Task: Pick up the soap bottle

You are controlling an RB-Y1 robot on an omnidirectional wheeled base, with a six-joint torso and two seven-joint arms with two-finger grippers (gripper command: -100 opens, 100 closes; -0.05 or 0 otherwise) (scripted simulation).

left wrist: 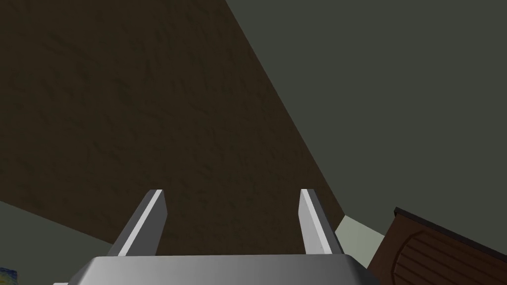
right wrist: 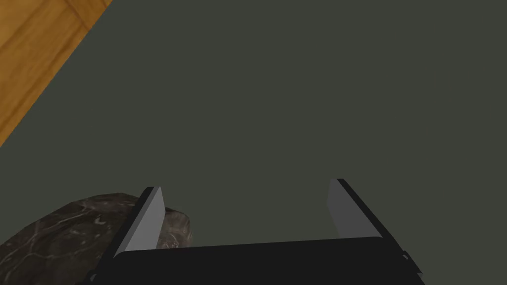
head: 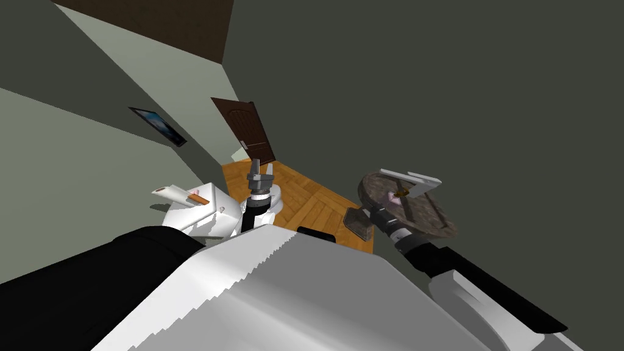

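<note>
Soap bottle (head: 393,195), seemingly the small pink-and-yellow item, is sitting on the round dark stone counter (head: 426,219) beside a white tap (head: 411,179), close to the grey wall. Right tool (right wrist: 245,184) is hanging released and gripping nothing, with one finger just beside the counter's edge. Left tool (head: 255,163) is pointing upward near the white toilet (head: 201,216), its fingers spread and empty.

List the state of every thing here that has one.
Door: partly open.
Left gripper: open, empty.
Right gripper: open, empty, beside the dark marbled basin.
</note>
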